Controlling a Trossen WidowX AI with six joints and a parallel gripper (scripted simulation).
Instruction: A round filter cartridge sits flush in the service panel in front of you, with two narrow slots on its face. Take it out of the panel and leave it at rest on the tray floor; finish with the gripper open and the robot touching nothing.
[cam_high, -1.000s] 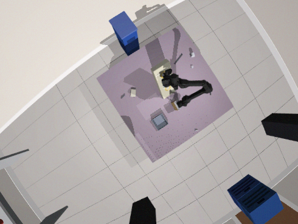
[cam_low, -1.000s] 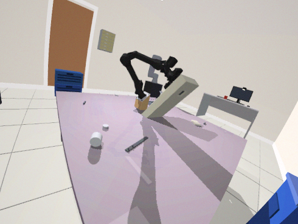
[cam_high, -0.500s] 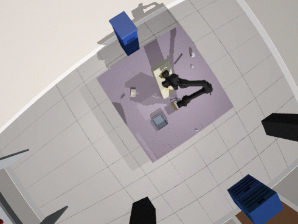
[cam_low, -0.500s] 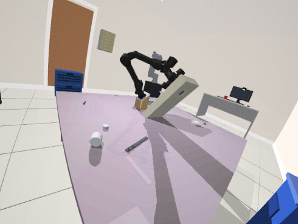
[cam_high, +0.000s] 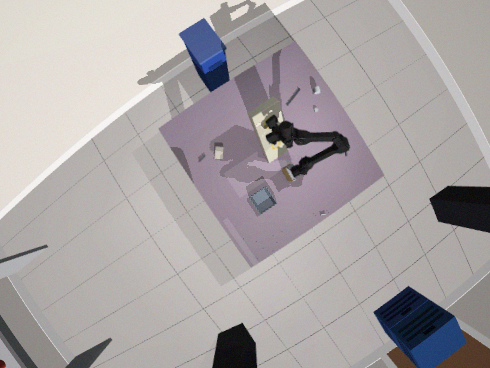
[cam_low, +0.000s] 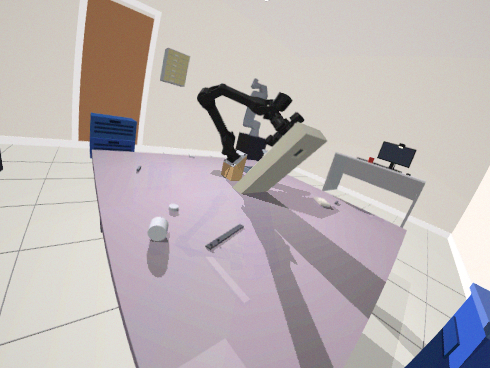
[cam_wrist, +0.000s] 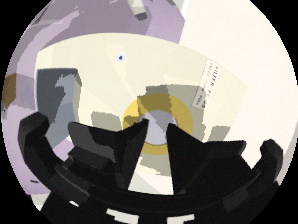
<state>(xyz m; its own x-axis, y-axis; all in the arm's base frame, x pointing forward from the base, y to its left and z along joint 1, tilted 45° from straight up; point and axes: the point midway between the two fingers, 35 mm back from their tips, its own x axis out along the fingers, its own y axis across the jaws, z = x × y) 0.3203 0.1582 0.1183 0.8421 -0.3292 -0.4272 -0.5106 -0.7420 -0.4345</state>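
Note:
The service panel (cam_high: 263, 131) (cam_low: 280, 162) (cam_wrist: 92, 52) is a cream slab leaning at a slant. The round filter cartridge (cam_wrist: 159, 138) shows in the wrist view as a grey face inside a yellow ring on the panel. My gripper (cam_high: 270, 129) (cam_low: 286, 131) (cam_wrist: 157, 124) is at the panel's face, shut on the cartridge, with a fingertip on either side of its middle. The slots are hidden, and how far the cartridge sits in or out cannot be told. The blue-grey tray (cam_high: 262, 200) (cam_wrist: 54, 92) stands apart from the panel, at the left in the wrist view.
A tan block (cam_high: 287, 173) (cam_low: 232, 171) is at the arm's base, near the panel's lower end. A dark bar (cam_high: 293, 96) (cam_low: 225, 236), a white cylinder (cam_high: 316, 90) (cam_low: 158, 229) and a small white disc (cam_low: 173, 206) lie in front of the panel. A pale block (cam_high: 219, 152) lies behind it.

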